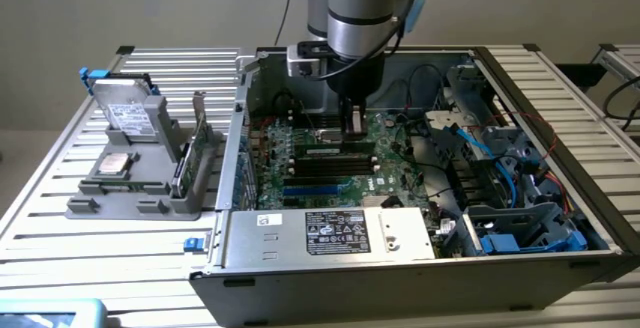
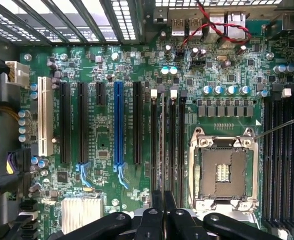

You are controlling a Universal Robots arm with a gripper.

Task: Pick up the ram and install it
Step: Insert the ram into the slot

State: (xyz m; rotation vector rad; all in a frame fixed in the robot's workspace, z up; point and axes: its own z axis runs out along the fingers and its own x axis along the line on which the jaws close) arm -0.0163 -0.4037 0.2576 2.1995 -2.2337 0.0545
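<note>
Nearest the wrist camera: the black fingers of the hand, pressed close with only a sliver between them, hanging over the bank of dark memory slots. In the exterior view, reaching down inside the open computer case and clenched, by the look of it, on the top edge of the ram. A green stick with a pale label, lying along the slot at the twelve o'clock end of the bank, directly under the fingertips. Cannot tell whether seated, half-seated or just above the slot.

Main worry: misalignment. A shade off the slot's line, or with notch off the key, presses onto plastic instead of contacts, bows the thin board, perhaps scrapes the edge connector.

Second: tilt. Held on one narrow patch of the top edge, so free to rock end to end. Likely result: one end home, the other proud, one latch unsnapped.

Third: slip. Thin, smooth board in a pinch grip; under insertion load could slide up between the fingers.

Also worth watching: the white end latches. If not swung open, block the ends. Just beside the slot bank, an empty CPU socket with exposed contacts, easily bent by a dropped or skidding stick. At three o'clock of the hand, a tangle of cables, near enough to snag an arm swinging wide.

Well apart on the counter, at nine o'clock of the case: a grey holder with a hard drive and an expansion card, out of harm's way.
</note>
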